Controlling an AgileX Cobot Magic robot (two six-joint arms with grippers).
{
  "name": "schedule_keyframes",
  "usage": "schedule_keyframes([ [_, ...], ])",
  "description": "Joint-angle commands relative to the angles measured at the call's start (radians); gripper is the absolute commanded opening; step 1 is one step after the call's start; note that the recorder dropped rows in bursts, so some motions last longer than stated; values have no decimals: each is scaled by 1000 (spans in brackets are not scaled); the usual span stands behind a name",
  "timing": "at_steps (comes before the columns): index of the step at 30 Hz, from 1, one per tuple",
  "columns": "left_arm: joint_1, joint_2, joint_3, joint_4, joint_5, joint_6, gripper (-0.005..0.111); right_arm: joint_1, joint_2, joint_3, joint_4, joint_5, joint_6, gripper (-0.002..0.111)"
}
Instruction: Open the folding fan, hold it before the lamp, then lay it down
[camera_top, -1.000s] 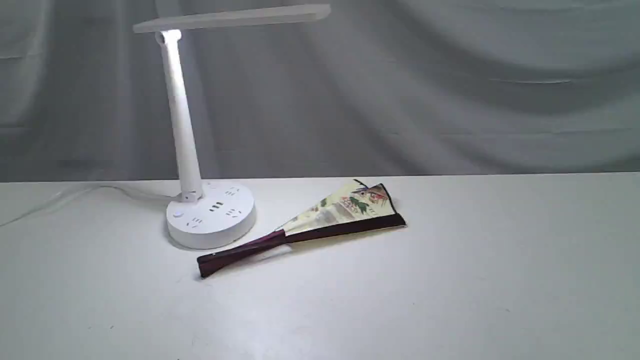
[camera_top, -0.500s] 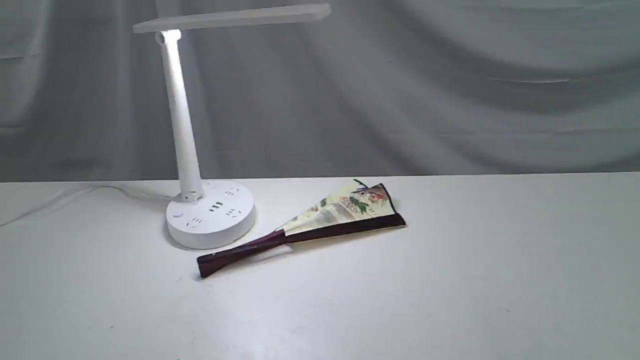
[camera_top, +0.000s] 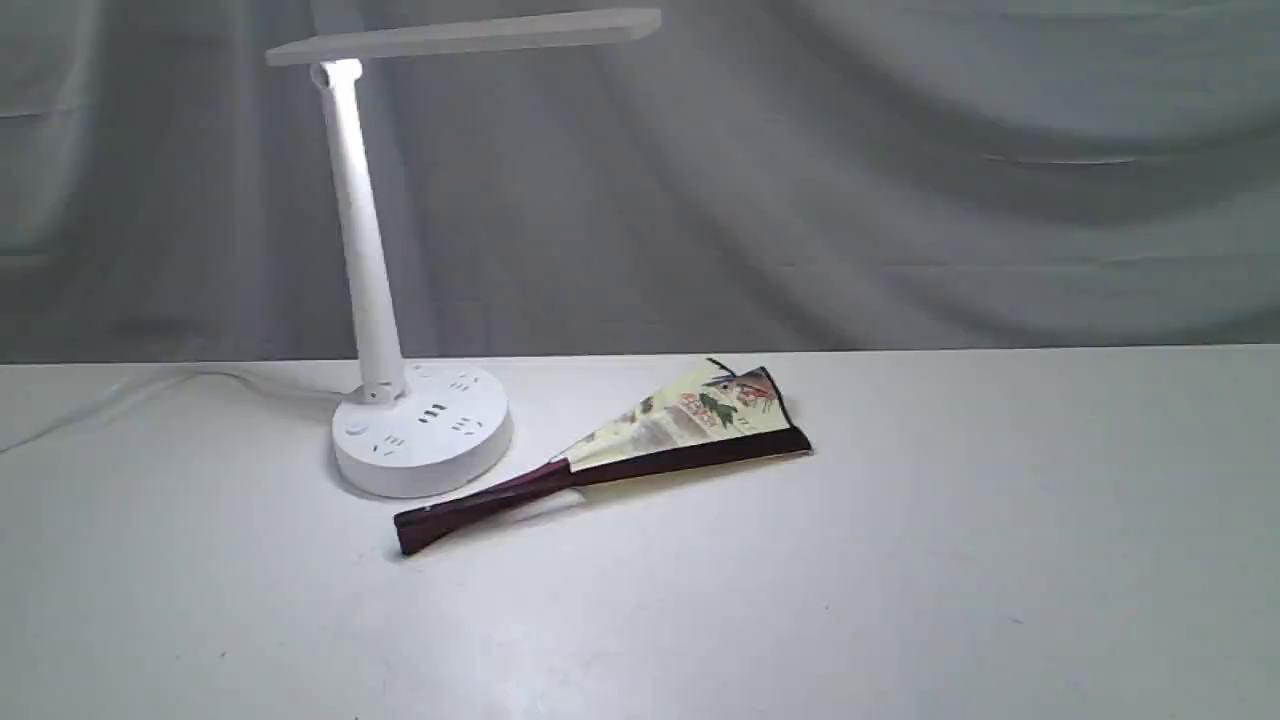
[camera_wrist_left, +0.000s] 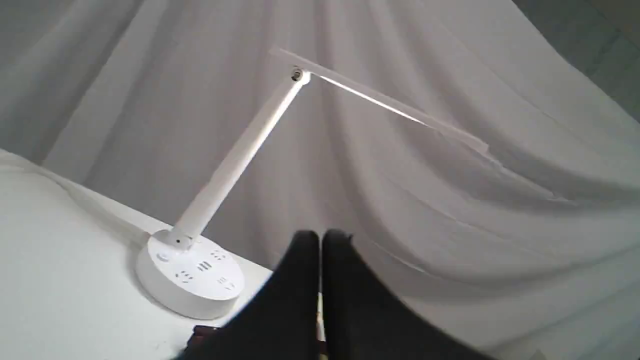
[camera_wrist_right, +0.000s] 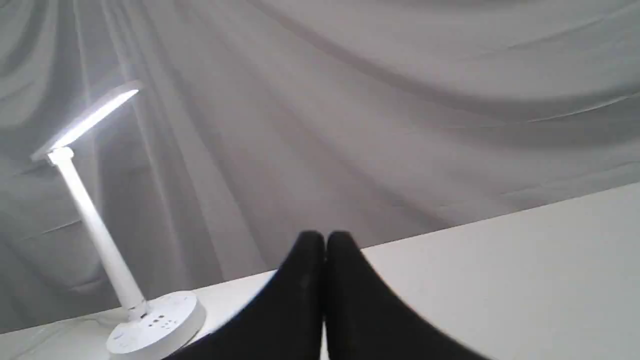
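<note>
A grey draped curtain (camera_top: 900, 180) hangs behind the white table (camera_top: 1000, 560), where the lit white desk lamp (camera_top: 365, 260) stands at the far left, its flat bar head reaching right over the tabletop. The folding fan (camera_top: 640, 450) lies flat just right of the lamp's round base, only slightly spread, with its maroon rib end pointing near-left and its painted leaf far-right. The left gripper (camera_wrist_left: 320, 240) and right gripper (camera_wrist_right: 325, 240) are both clenched on nothing, black fingertips pressed together, above the table.
</note>
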Motion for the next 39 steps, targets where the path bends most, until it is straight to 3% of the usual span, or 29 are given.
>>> schedule_keyframes([
  [1,1,-3,-72,10,95,-9,0,3,-4,-78,2,113,-2,0],
  [13,1,17,-266,128,277,-10,0,3,40,-270,-39,283,-41,0],
  [18,1,142,-355,220,328,-8,0,3,174,-345,-39,323,-84,0],
  [26,1,379,-480,243,343,27,0,3,411,-484,-43,323,-180,0],
  [32,1,541,-533,261,341,74,0,3,565,-575,-43,295,-182,0],
  [39,1,698,-537,401,336,106,5,3,715,-580,-86,222,-189,0],
])
